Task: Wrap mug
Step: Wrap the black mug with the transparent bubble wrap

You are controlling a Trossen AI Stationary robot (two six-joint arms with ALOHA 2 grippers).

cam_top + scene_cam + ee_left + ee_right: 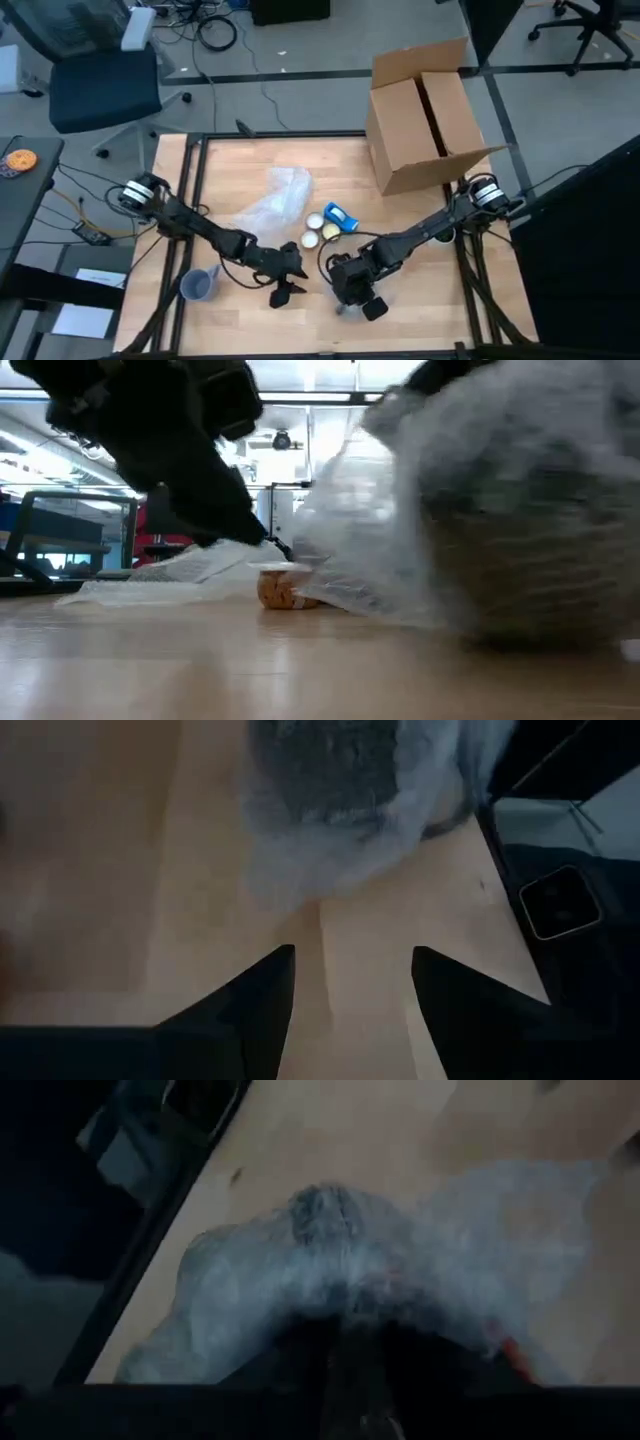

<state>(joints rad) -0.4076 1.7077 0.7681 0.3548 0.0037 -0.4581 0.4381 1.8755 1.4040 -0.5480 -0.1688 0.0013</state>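
I had the right claw (pixel 352 292) clenched on the wrapped mug (pixel 330 1270), bubble wrap bunched right over its fingers. My left claw (pixel 350 990) sat released just beside it, mug ahead of its tips. Beyond both lay loose bubble wrap (pixel 275 200).

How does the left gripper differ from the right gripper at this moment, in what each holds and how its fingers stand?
The left gripper holds nothing: its fingers stand apart over bare wood, short of the wrapped bundle. The right gripper is closed on that bundle's bubble wrap, which bunches at its fingers. The left gripper sits beside the grey mug; the right gripper is farther from it. Both work low at the table's near edge.
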